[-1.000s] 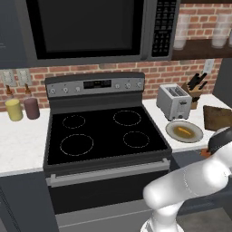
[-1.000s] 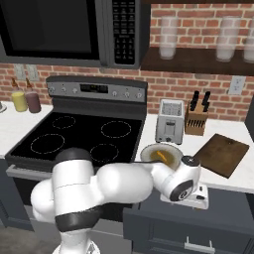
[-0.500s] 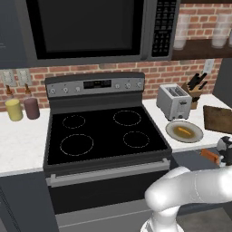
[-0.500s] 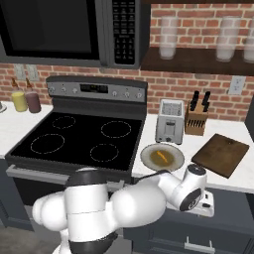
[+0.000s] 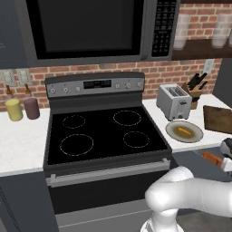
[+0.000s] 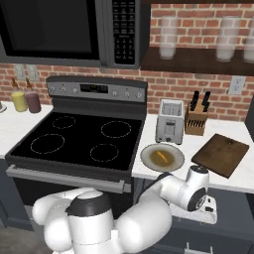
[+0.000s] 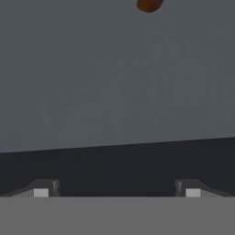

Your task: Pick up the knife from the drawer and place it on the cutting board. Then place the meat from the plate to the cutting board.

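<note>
My gripper [image 7: 117,193] stands wide, its two dark tips far apart at the bottom of the hand view, nothing between them. Ahead of them lies the flat slate-grey floor of the drawer [image 7: 114,82], and at the far edge of that view the rounded orange end of the knife [image 7: 149,4] pokes in (just the handle; its blade is cut off there). From the left base view I see the knife's orange handle [image 5: 212,158] lying in the open drawer [image 5: 199,156] below the counter edge, just beside my hand at the right border. In the right base view my wrist hangs low in front of the cabinet, under the counter lip, below the plate [image 6: 162,157]. The plate sits on the white counter [image 6: 149,171] in front of the toaster [image 6: 169,121], with the meat [image 6: 161,158] lying at its centre. To the plate's right lies the cutting board [image 6: 221,154], dark brown and bare, set at an angle, with the knife block [image 6: 196,119] behind it. The stove [image 6: 74,141] is to the plate's left.
</note>
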